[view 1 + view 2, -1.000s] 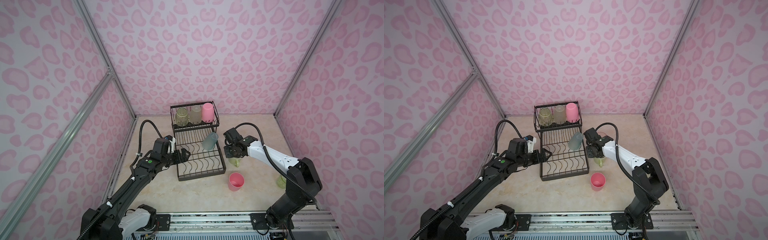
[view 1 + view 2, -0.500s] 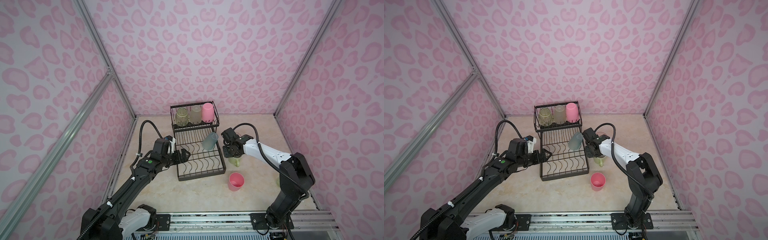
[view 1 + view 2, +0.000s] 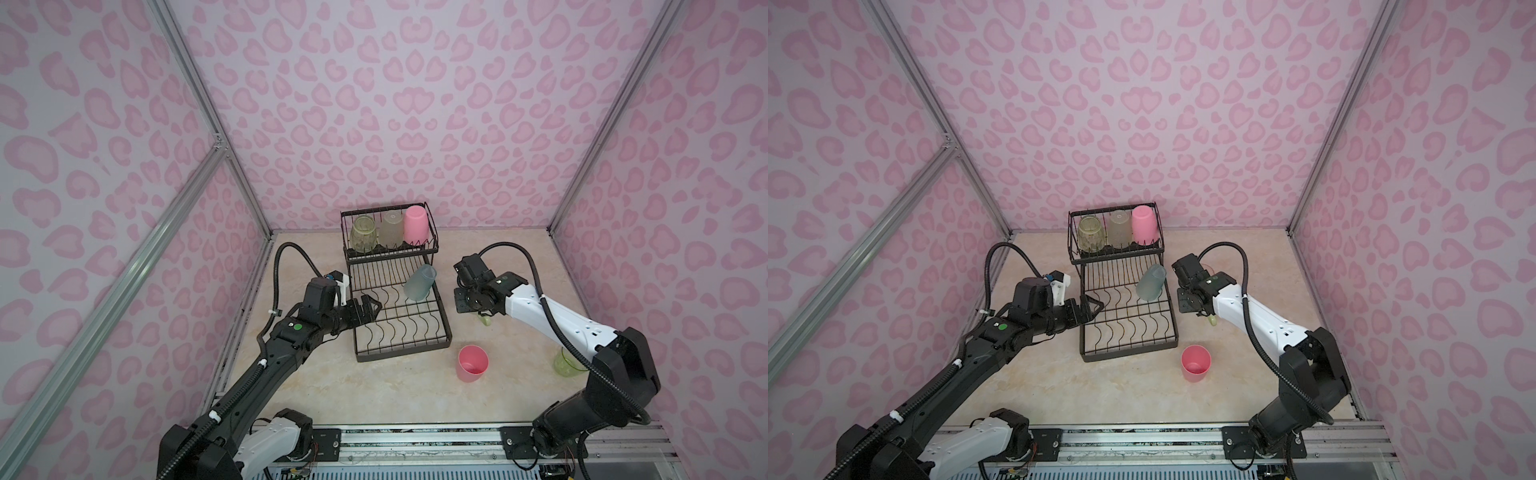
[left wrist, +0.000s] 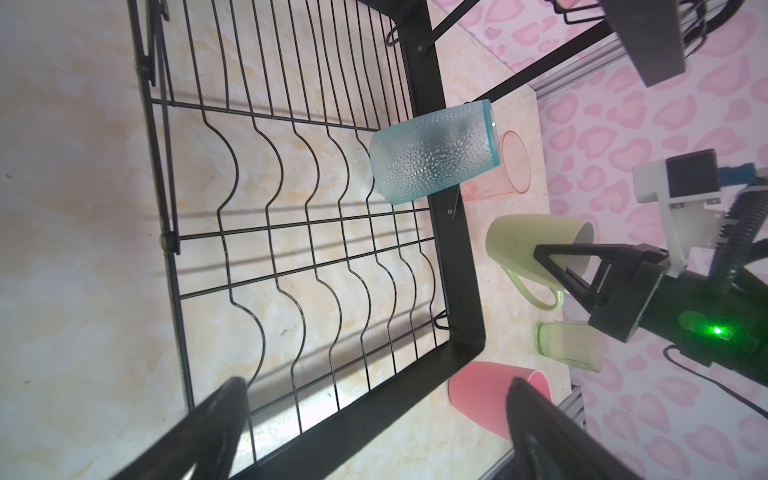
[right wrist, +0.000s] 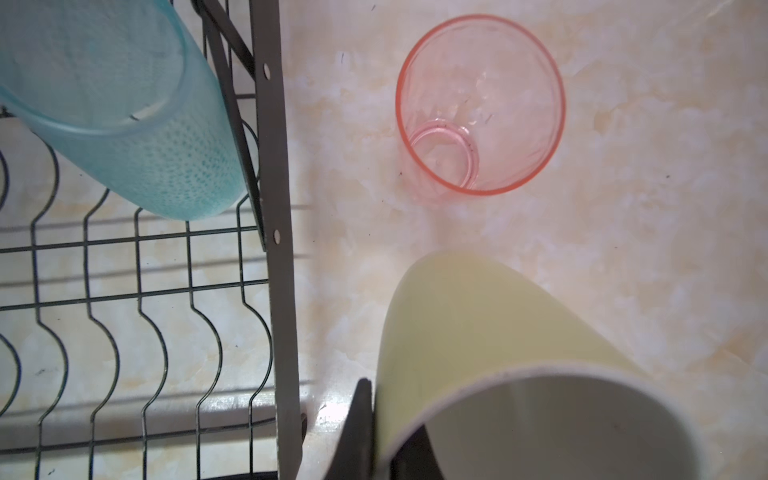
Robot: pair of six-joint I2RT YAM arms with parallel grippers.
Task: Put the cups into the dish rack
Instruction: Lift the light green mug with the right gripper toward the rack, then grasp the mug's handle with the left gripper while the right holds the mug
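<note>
Rack (image 3: 403,356) roughly half loaded. Four cups in, four out.

In:
- Upper basket (image 3: 390,250) holds three upside down in a row: yellow cup (image 3: 363,237), grey cup (image 3: 391,229), pink cup (image 3: 417,224).
- Lower tray holds the teal cup (image 3: 420,282), which is tilted and leaning on the tray's right rim. It is inside but not seated squarely between the dividers.

Out, all on the table (image 3: 332,386) to the right of the rack:
- Mug (image 4: 528,245) sits just beside the tray's right rim, with its handle facing the front of the table.
- Orange cup (image 5: 482,104) stands upright just behind the mug.
- Second pink cup (image 3: 472,363) stands upright near the rack's front right corner.
- Green cup (image 3: 563,365) is well apart from the rack and half hidden by the right arm's elbow.

Right gripper (image 4: 552,264): closed on the mug's wall at the rim, with one finger inside and one outside. The right wrist view shows this most clearly. I cannot tell whether the mug has left the table.

Left gripper (image 3: 371,306): spread wide and holding nothing. It hovers over the left edge of the lower tray.

Judgement: the mug is the cup in hand — it needs lifting, turning over and placing in the tray. Most of the tray's dividers are free. After it, three cups remain on the table.
</note>
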